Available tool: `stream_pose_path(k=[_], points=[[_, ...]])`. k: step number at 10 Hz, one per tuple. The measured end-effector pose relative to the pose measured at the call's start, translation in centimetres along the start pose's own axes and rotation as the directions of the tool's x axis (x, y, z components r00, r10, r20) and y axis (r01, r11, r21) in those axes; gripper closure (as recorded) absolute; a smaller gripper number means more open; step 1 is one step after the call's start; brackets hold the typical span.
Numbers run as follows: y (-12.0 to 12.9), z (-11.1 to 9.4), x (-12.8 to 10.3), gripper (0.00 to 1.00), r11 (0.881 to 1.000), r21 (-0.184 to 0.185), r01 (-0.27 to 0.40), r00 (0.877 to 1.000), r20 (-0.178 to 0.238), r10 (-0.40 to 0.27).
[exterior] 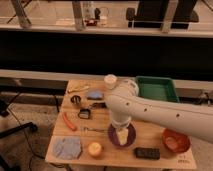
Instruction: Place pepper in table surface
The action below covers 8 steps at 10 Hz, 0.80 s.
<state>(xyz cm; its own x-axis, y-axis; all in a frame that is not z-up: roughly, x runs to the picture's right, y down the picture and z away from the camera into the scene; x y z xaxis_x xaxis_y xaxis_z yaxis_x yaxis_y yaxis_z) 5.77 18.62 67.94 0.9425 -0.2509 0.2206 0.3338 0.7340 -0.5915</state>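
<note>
The pepper [69,121] is a slim orange-red chili lying flat near the left edge of the table surface [150,131], a light tan wooden top. My gripper [121,135] hangs from the white arm [150,111] that reaches in from the right. It points down over the purple bowl [131,140] at the table's front middle and stands open with nothing in it. It is well to the right of the pepper and apart from it. The arm hides part of the tabletop's middle.
A yellow ball [95,148] and a blue cloth [67,147] lie at the front left. An orange bowl [176,141] and a black block [146,152] are at the front right. A green tray [157,89] and white cup [110,80] stand at the back, with small dark items [84,113] nearby.
</note>
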Motion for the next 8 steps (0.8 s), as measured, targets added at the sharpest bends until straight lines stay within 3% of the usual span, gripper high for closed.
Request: stream_pose_path(k=[3,8], points=[[-0.1,0.2,0.0,0.20,1.000,0.002,0.008,1.000,-0.003,-0.008],[-4.0,2.4,-6.1,0.20,0.997,0.019,0.080,0.996,0.047,-0.081]])
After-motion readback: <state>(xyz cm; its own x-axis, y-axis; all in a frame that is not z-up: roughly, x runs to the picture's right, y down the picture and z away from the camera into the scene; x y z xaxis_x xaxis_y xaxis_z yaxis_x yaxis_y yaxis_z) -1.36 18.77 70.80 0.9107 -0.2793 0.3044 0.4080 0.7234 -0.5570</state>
